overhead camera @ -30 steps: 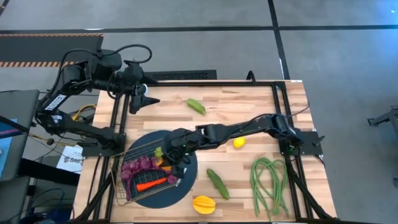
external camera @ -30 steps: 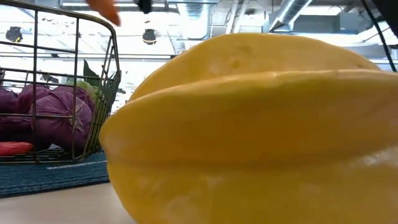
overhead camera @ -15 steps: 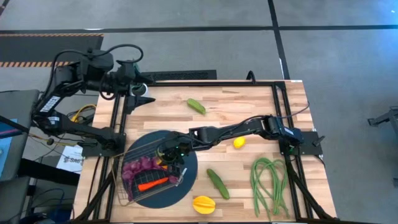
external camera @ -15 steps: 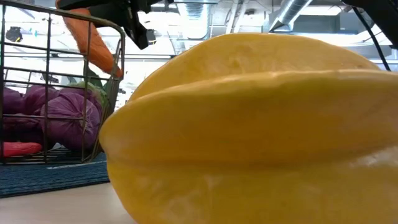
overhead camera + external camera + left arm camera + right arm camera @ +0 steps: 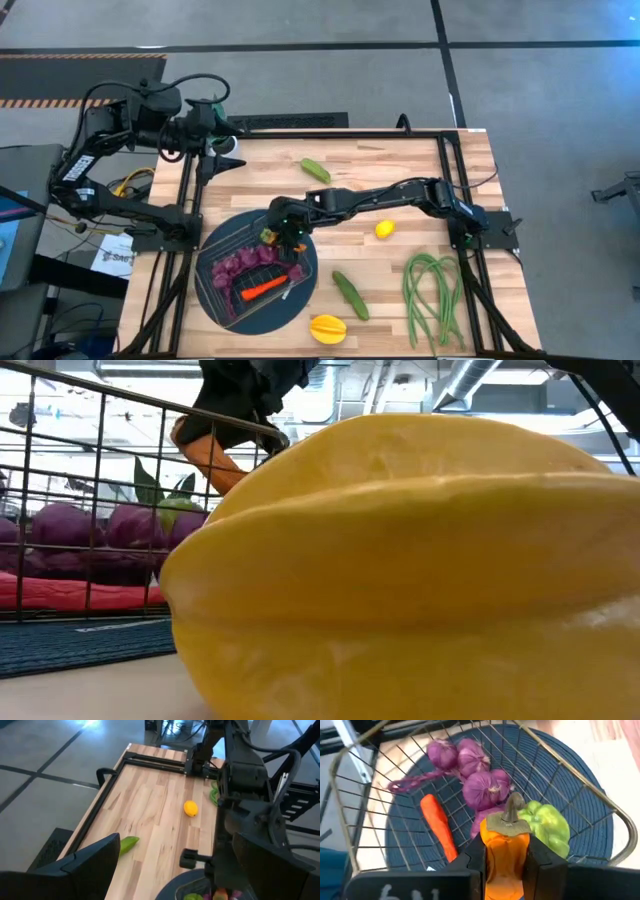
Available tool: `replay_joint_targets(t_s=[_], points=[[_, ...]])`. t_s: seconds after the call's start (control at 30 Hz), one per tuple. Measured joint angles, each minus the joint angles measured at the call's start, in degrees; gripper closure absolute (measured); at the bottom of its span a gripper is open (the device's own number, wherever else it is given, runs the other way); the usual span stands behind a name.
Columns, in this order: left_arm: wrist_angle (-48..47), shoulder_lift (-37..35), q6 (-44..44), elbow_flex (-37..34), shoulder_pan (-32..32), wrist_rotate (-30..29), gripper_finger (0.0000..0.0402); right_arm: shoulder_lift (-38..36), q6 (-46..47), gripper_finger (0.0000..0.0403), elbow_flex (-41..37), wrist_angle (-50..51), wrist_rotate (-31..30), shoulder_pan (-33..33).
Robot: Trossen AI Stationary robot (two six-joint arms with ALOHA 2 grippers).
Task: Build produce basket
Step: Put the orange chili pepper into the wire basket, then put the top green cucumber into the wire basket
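Just orange pepper (image 5: 506, 851) between right gripper (image 5: 504, 860) fingers, over basket (image 5: 600, 802)

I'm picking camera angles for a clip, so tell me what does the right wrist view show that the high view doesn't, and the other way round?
Only the right wrist view: the right gripper fingers clamped on the orange pepper, stem up, above the basket, with a green pepper just beyond it.

Only the high view: the left gripper waiting open at the table's far left corner, plus produce still outside the basket: lemon, cucumber, green beans, yellow-orange fruit and a green pepper.

Both: the basket on the dark round mat, holding purple onions and an orange carrot.
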State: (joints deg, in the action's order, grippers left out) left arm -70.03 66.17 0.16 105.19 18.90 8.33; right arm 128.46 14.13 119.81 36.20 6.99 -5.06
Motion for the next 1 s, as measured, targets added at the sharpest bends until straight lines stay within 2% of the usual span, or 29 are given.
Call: replay_joint_targets(t_s=[0.17,0.43,0.63,0.7,0.8,0.93,1.0], points=[[-0.1,0.0,0.9,0.0,0.0,0.0,0.0031,0.0,0.9,0.0329,0.0,-5.2,10.2,-0.2],[-0.1,0.0,1.7,0.0,0.0,0.0,0.0031,0.0,0.9,0.0324,0.0,-5.7,11.0,-0.3],[-0.1,0.0,1.7,0.0,0.0,0.0,0.0031,0.0,3.0,0.0191,0.0,-5.0,10.9,0.0],[-0.1,0.0,1.8,0.0,0.0,0.0,0.0031,0.0,4.2,0.0157,0.0,-5.0,11.0,0.3],[0.0,0.0,1.8,0.0,0.0,0.0,0.0031,0.0,4.9,0.0133,0.0,-5.6,10.9,0.5],[0.0,0.0,1.7,0.0,0.0,-0.1,0.0031,-0.7,4.9,0.013,0.0,-5.7,10.9,0.3],[0.0,0.0,1.3,0.0,0.0,-2.1,0.0031,-1.8,4.1,0.0133,0.5,-4.2,10.9,0.2]])
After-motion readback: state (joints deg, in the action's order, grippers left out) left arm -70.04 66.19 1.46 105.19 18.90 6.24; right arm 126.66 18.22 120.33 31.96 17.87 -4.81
